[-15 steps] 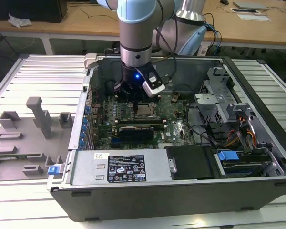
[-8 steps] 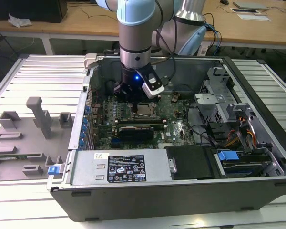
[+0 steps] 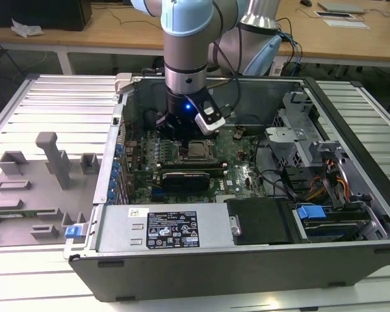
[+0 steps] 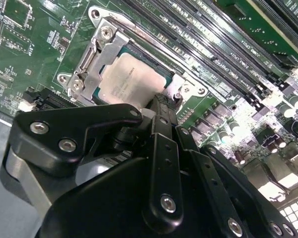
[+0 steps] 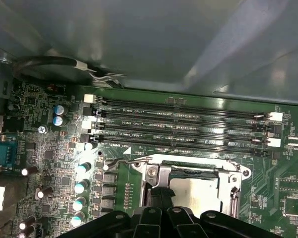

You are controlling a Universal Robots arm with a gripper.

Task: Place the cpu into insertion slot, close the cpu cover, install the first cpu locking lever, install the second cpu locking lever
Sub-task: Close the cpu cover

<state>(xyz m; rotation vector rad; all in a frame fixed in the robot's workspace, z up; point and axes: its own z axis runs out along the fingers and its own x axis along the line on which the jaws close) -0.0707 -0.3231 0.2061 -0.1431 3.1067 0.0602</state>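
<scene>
The cpu (image 4: 131, 79) lies flat in the insertion slot (image 3: 196, 150), its dull silver top showing; it also shows in the first wrist view (image 5: 193, 191). The cpu cover (image 4: 89, 59), a silver metal frame, lies down around the chip. A thin wire locking lever (image 5: 126, 161) runs along the socket's edge beside the memory slots. My gripper (image 4: 161, 104) is shut with nothing in it, and its black tip rests at the socket's edge next to the chip. In the exterior view the gripper (image 3: 184, 135) hangs straight down over the green motherboard inside the open case.
Long memory slots (image 5: 179, 124) run beside the socket. A black card (image 3: 185, 177) sits just in front of it, with the power supply box (image 3: 162, 227) at the case front. Drive cage (image 3: 299, 130) and cables (image 3: 325, 179) fill the exterior view's right. Grey fixtures (image 3: 52, 156) stand outside the case.
</scene>
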